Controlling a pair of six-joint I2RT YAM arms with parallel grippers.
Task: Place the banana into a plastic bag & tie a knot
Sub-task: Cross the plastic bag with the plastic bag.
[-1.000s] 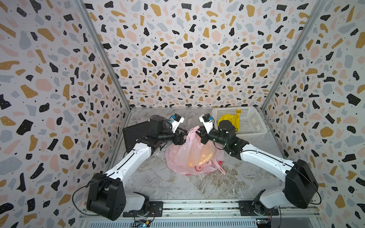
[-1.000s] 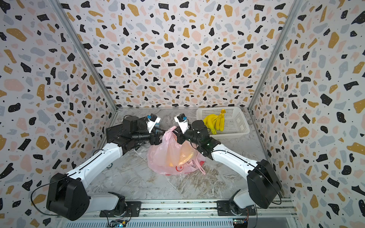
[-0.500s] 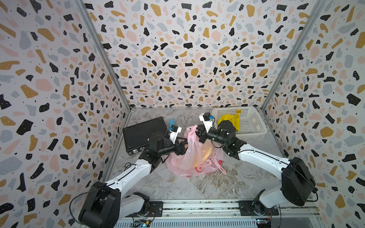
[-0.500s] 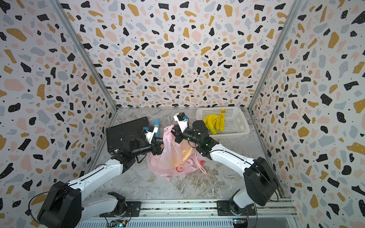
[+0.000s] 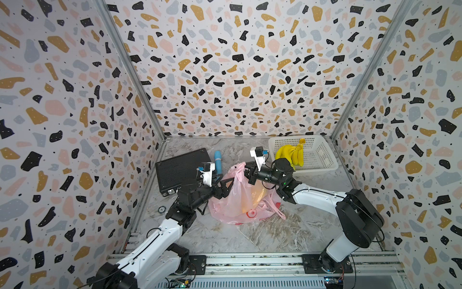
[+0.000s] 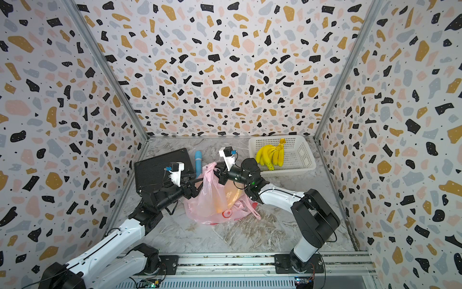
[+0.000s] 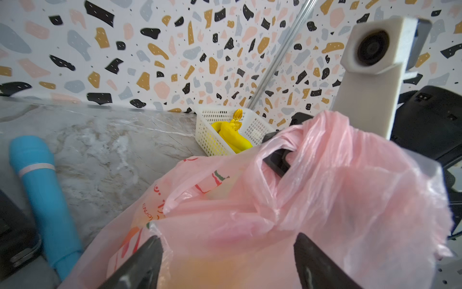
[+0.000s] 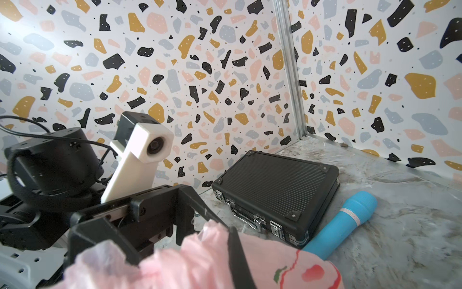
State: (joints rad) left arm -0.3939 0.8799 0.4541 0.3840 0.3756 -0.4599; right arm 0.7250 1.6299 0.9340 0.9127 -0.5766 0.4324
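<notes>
Marble table (image 5: 262, 232): plastic bag (image 5: 240, 200) propped up.
Left gripper (image 7: 227, 237): spread wide, empty.
Right gripper (image 5: 246, 171): clamps bag top.
Risk: our lone pinch slips, mouth sags.

Thin plastic, glossy marble
The pink plastic bag (image 5: 232, 205) is crinkling, translucent; the marbled worktop (image 5: 262, 235) is gleaming; the ribbed black case (image 8: 275, 180) is looking matt, its latches (image 8: 260, 221) metallic.

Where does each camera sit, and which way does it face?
Top views: high behind both arms, looking down on them and the pink bag.
Left wrist: on the left arm, facing the basket; its own fingers show.
Right wrist: on the right arm, facing the black case; left fingers show.
Both wrist views share the pink bag and blue tube.
</notes>
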